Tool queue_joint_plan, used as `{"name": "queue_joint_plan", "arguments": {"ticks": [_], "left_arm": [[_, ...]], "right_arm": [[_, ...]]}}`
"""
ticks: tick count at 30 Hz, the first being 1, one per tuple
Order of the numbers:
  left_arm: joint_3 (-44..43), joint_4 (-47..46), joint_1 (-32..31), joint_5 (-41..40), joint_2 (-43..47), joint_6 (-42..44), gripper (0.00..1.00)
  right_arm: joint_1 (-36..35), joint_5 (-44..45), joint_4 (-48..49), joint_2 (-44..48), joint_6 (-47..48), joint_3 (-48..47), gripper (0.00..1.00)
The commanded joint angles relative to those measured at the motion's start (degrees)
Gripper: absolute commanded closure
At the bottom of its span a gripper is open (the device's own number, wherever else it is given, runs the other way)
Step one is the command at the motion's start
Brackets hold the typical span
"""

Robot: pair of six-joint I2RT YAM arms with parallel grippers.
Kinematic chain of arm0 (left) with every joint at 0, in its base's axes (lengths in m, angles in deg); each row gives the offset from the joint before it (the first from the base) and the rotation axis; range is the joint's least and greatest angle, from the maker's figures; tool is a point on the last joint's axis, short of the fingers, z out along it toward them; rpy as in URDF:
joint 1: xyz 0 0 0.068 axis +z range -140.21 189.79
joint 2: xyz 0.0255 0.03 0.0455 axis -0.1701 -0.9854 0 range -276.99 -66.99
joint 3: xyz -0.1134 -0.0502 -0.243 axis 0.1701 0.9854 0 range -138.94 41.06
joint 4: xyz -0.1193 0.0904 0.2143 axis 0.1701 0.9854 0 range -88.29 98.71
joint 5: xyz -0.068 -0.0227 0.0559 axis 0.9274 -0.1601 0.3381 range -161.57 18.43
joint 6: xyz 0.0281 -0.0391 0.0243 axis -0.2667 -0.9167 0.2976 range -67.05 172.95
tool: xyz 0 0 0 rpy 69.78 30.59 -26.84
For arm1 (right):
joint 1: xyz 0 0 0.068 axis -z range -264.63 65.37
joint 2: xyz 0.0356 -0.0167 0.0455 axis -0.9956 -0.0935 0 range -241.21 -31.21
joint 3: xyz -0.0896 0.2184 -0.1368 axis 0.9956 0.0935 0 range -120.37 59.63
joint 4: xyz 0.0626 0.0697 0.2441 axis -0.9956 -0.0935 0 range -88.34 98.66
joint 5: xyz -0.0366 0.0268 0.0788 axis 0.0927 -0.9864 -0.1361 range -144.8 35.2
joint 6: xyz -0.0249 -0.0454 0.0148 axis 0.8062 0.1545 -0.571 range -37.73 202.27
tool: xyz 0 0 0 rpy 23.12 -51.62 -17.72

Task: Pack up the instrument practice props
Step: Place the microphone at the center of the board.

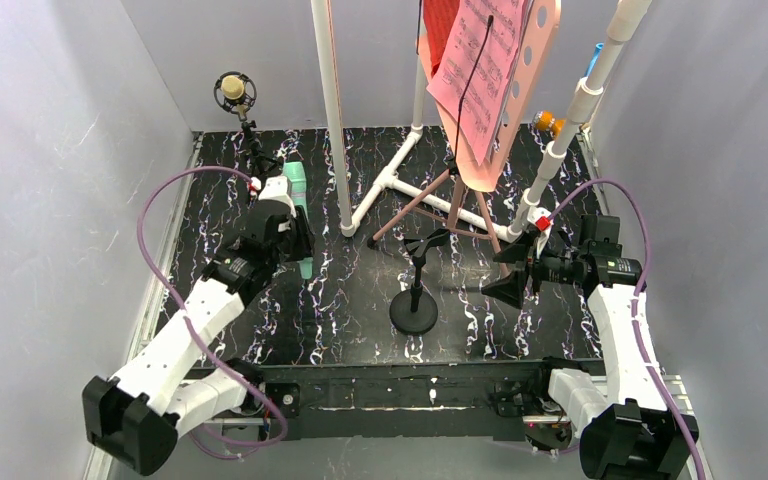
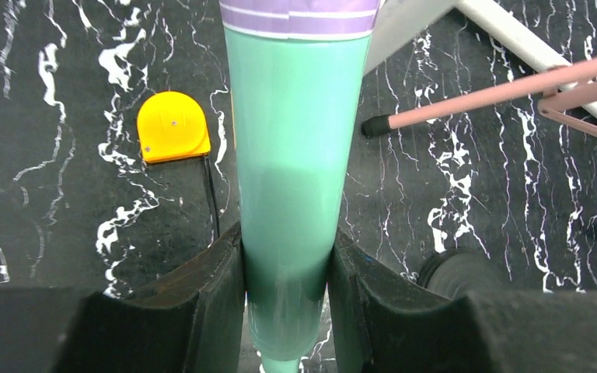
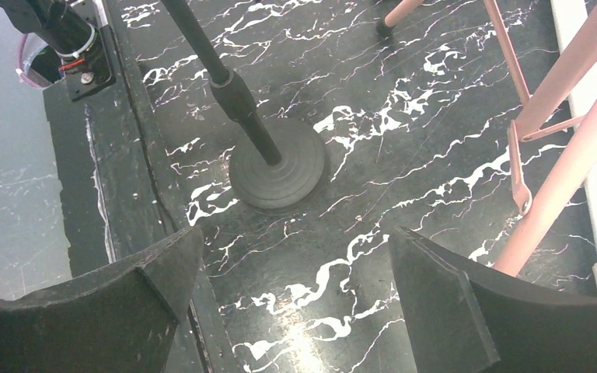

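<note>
Top external view first: the left gripper [image 1: 298,235] is out over the marbled black table [image 1: 360,335] with the mint-green microphone [image 1: 296,182] pinched between its fingers. Beyond it, a small gold-headed microphone on a stand [image 1: 234,92] sits in the back left corner. In the middle the white pipe frame [image 1: 336,110] rises tall. The pink music stand [image 1: 535,55] on its tripod legs is tucked between the pipes, with pink sheet music [image 1: 480,70] on it and the red folder [image 1: 440,25] showing at the sheet's left edge. An empty black mic stand [image 1: 415,305] stands in front, between the two arms. The right gripper [image 1: 516,266] hovers beside the tripod legs, jaws spread wide, nothing in them. Left wrist view now: the fingers are part-closed and clamped on the narrow end of the tapered green body. A yellow rounded piece [image 2: 173,126] lies on the table just left of it, and a pink tripod leg sits off to the right. Right wrist view: the jaws gape with only table between them, the black stand's round base lies ahead, and pink legs and white pipe crowd the right side.
</note>
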Motion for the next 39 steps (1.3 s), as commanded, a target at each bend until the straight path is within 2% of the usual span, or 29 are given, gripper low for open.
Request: {"name": "queue_joint_plan", "arguments": {"ticks": [1, 12, 16, 20, 26, 31, 33, 39], "left_arm": [[-0.21, -5.47, 5.47, 10.05, -3.96, -3.23, 1.0], [-2.63, -7.0, 8.25, 12.67, -10.72, -2.91, 1.0], [-4.97, -9.04, 10.69, 13.1, -16.05, -1.76, 1.0], [-10.08, -10.63, 13.82, 14.58, -26.3, -0.78, 1.0], [-20.08, -8.74, 14.88, 18.63, -41.13, -0.6, 1.0], [-28.14, -3.67, 14.82, 16.25, -50.09, 0.51, 0.98], [-30.27, -2.19, 14.88, 15.97, -52.87, 0.9, 0.95], [-35.9, 2.8, 14.91, 15.45, -58.68, 1.12, 0.62]], "right_arm": [[0.2, -0.32, -1.72, 0.93, 3.46, -0.23, 0.02], [0.15, -0.73, -2.54, 1.65, 4.23, -0.36, 0.02], [0.2, -0.94, -2.65, 1.86, 4.32, -0.3, 0.02], [0.2, -0.98, -2.73, 2.18, 4.31, -0.23, 0.02], [0.13, -1.24, -2.89, 2.69, 4.61, -0.2, 0.02], [-0.13, -1.48, -3.05, 2.72, 4.71, -0.35, 0.02], [-0.31, -1.48, -3.12, 2.8, 4.73, -0.38, 0.02], [-0.9, -1.3, -3.19, 2.65, 4.77, -0.45, 0.02]]}}
